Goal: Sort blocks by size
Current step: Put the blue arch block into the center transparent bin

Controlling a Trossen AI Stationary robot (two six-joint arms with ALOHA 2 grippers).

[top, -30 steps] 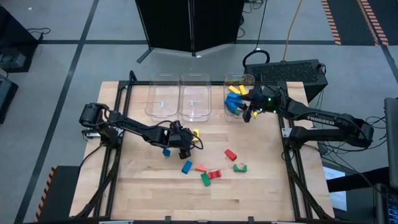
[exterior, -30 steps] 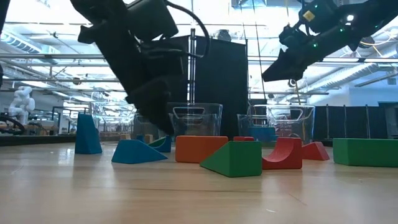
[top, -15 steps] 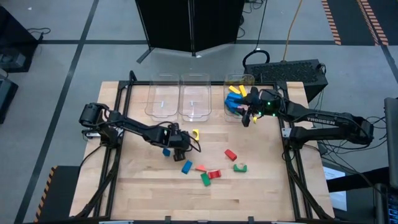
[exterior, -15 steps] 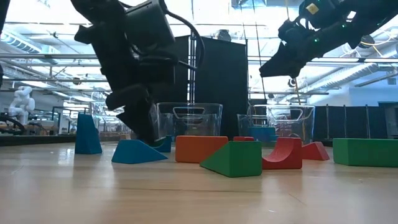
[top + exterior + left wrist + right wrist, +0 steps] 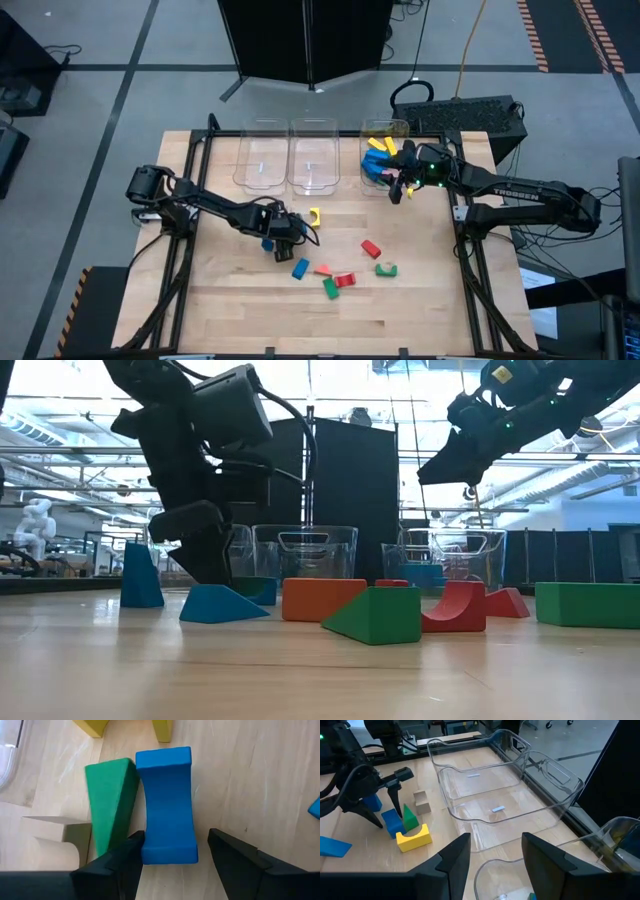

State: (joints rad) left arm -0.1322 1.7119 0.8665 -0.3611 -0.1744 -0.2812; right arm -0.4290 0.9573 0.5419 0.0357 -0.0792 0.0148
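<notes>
Left pincer [image 5: 170,855] sits low over the wooden desk [image 5: 420,300], its two dark fingers [image 5: 120,865] spread on either side of a blue wooden block with waisted, inward-curving long sides [image 5: 167,805]. The fingers flank the near end of that block, and the pictures do not show firm contact, so the pincer reads as open around it, not yet clamped. I judge the step in hand to be the pick of this blue block from the loose group in front of the bins.

Just beside the blue block, touching or nearly so, lies a green wedge-shaped block [image 5: 107,805], and one finger stands close to it. The next move seems to call for closing squarely on the blue block's narrow middle without nudging the wedge, then lifting straight up before carrying it to a bin.

The blue block looks smooth, matt and solid, lying flat. A pale plain-wood block [image 5: 421,802] and a yellow arched block [image 5: 414,838] lie close by.

Right pincer [image 5: 492,852] hovers with its fingers apart and nothing between them, above the rightmost of three clear plastic bins [image 5: 385,135], which already holds blue and yellow blocks. Other blocks lie scattered toward the desk's front.
</notes>
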